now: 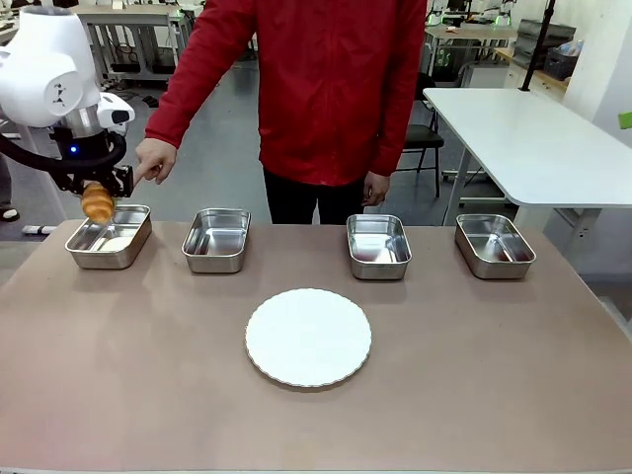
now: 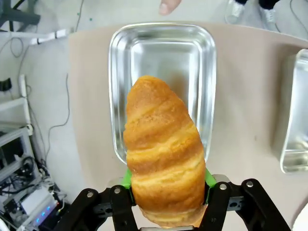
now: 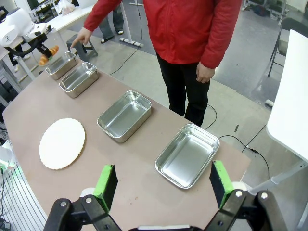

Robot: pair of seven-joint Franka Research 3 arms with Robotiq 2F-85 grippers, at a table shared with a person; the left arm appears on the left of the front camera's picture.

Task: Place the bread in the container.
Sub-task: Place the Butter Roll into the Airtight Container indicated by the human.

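Left hand [image 1: 98,197] has the bread [image 1: 97,202] pinched between its green pads [image 2: 126,179], hanging right over the leftmost container [image 1: 109,238]. The right hand [image 3: 163,185] is spread wide, holding nothing, way off at the other end of the table [image 1: 474,375].

The key bit: in the left wrist view the croissant's long axis runs the same way as the tray's long side, and the tray sits straight below it, so I'd guess a plain drop or lower does the job.

The person in red [image 1: 316,89] has a finger [image 1: 150,173] pointing at that same tray. It looks empty apart from reflections, and the three other trays [image 1: 217,238] look empty too. White plate [image 1: 308,337] in the middle is bare.
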